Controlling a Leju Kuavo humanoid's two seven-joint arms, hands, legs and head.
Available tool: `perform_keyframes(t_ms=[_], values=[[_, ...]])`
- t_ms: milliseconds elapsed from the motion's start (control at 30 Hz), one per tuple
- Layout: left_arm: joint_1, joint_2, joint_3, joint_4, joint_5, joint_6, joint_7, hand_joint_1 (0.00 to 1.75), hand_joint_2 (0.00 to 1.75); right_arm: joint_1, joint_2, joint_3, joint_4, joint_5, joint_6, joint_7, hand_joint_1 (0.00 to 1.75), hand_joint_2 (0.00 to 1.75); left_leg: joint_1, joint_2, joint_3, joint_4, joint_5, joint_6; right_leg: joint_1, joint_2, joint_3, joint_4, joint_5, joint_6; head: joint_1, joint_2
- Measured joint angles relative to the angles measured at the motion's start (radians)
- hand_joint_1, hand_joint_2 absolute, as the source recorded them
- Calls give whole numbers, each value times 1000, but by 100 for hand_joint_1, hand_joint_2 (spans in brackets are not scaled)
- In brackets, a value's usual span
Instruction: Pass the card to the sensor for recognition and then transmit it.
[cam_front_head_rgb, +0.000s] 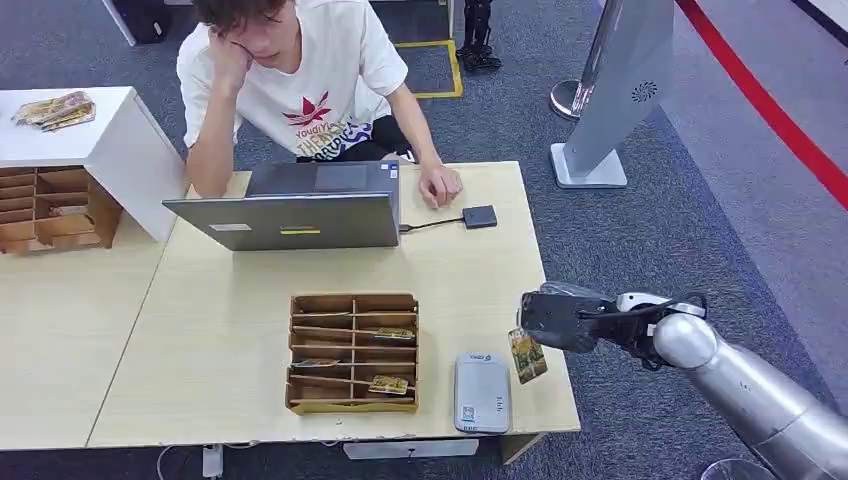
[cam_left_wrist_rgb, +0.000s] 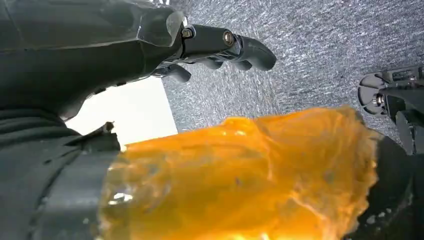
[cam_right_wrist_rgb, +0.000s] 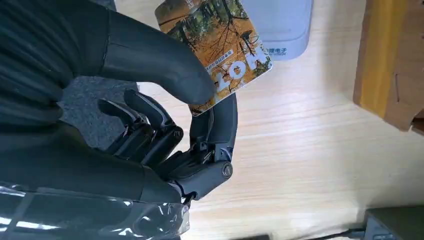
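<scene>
On the table (cam_front_head_rgb: 200, 340) we see the sensor (cam_front_head_rgb: 481, 391) right of the rack (cam_front_head_rgb: 352, 352), the card (cam_front_head_rgb: 527, 355) just right of it, and the laptop (cam_front_head_rgb: 300, 205) behind.

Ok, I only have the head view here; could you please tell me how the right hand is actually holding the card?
Observer: The right wrist view shows the right hand pinching the card by one corner between the thumb and one finger.
Operator: Are the other fingers touching it?
Observer: No, they are curled in clear of the card.
Operator: And what is the left hand doing?
Observer: The left wrist view shows the left hand holding nothing, with its fingers over grey carpet.
</scene>
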Motion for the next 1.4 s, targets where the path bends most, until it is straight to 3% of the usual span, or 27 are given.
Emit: perform_keyframes(t_ms=[833,1400], values=[[0,-3,33,2,34,0,0,0,0,-135,115,177,67,-28,-12,-2,175,175,0,-1,0,0,0,0,0,-1,0,0,0,0,0,0],[0,-3,50,5,40,-8,1,0,0,-148,181,279,202,27,-64,11,175,175,0,-1,0,0,0,0,0,-1,0,0,0,0,0,0]])
